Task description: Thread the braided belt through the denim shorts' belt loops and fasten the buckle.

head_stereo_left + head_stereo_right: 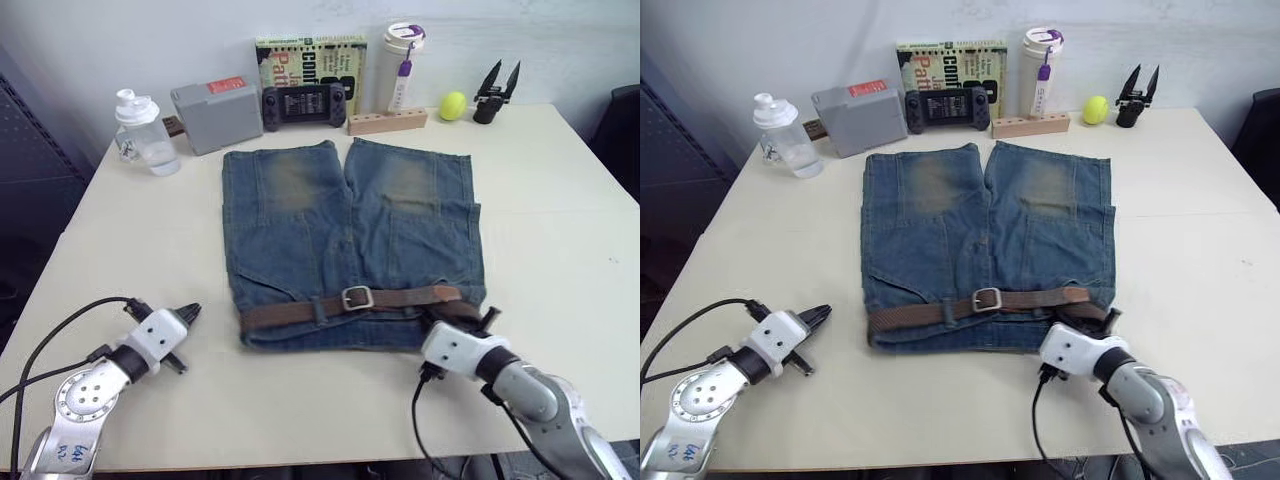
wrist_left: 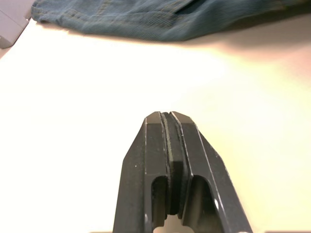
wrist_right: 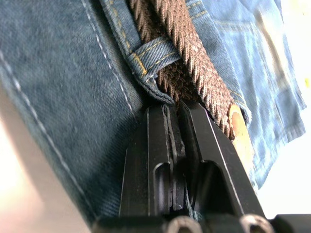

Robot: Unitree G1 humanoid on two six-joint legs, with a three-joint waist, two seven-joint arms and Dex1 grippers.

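Belt (image 1: pixel 400 298) lies along the waistband of the shorts (image 1: pixel 350 240), its buckle (image 1: pixel 356 297) near the middle. The right gripper (image 3: pixel 174 110), fingers pressed together, has its tips against the belt where it passes under 1 loop (image 3: pixel 150 53) at the shorts' right end. The left gripper (image 2: pixel 168 116), also pressed together, moves just above the bare table (image 1: pixel 150 250), apart from the shorts' left edge
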